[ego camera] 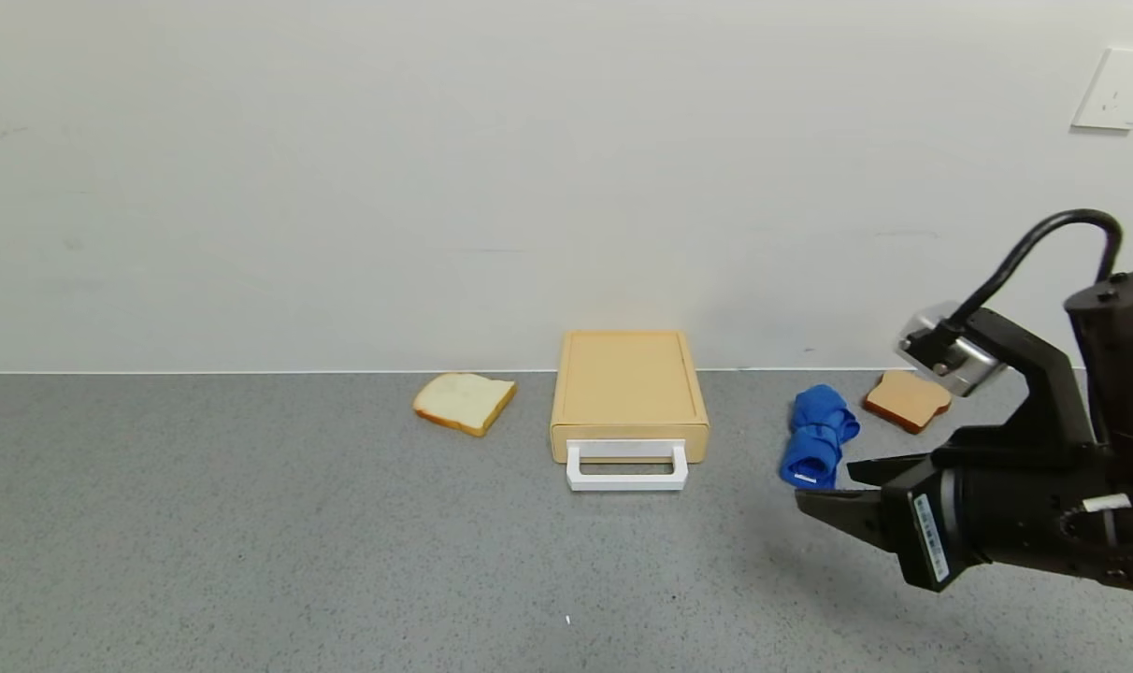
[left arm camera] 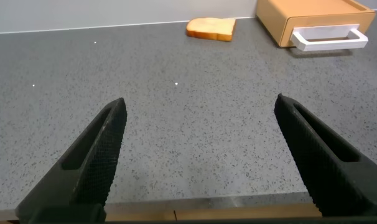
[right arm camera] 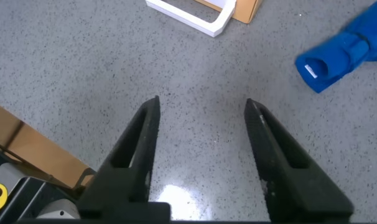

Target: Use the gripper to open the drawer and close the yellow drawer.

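The pale yellow-tan drawer box [ego camera: 629, 385] stands at the back of the grey counter against the wall, its drawer pushed in, with its white loop handle [ego camera: 626, 465] facing me. My right gripper [ego camera: 838, 491] is open and empty, hovering above the counter to the right of the handle and in front of the blue rolled cloth [ego camera: 817, 436]. In the right wrist view its fingers [right arm camera: 139, 140] are spread over bare counter, the handle [right arm camera: 195, 15] ahead. My left gripper [left arm camera: 201, 109] is open and empty over the counter near its front edge, out of the head view; the drawer [left arm camera: 313, 22] shows far off.
A white bread slice [ego camera: 464, 402] lies left of the drawer and a browner slice [ego camera: 907, 400] lies at the far right, behind the cloth. A wall socket [ego camera: 1116, 89] is at upper right. The counter's grey front edge [left arm camera: 207, 208] shows in the left wrist view.
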### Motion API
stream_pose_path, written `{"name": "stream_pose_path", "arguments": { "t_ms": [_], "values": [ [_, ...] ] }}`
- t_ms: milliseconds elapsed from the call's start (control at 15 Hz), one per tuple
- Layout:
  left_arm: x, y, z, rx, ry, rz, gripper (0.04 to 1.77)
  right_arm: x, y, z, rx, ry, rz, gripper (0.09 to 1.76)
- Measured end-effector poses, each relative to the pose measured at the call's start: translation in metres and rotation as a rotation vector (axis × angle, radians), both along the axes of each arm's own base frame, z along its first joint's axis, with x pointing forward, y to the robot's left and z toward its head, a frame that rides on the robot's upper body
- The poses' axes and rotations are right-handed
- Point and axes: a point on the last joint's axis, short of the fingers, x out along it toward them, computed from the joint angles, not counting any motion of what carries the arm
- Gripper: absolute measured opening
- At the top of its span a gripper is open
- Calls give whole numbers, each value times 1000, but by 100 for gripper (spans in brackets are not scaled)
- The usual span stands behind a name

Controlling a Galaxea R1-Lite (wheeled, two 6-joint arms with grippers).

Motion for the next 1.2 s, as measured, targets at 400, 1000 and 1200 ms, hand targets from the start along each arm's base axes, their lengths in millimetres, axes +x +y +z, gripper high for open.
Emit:
{"name": "stream_pose_path", "arguments": {
  "t_ms": [400,1000,1200],
  "values": [
    [0,0,0,0,0,0,172,-33,-31,-10,47,-84,-45,142],
    [0,0,0,0,0,0,172,-96,-99,-5,79,-246,-324,162],
    [0,0,0,0,0,0,172,-125,-118,-5,78,-274,-419,165]
  ]
}}
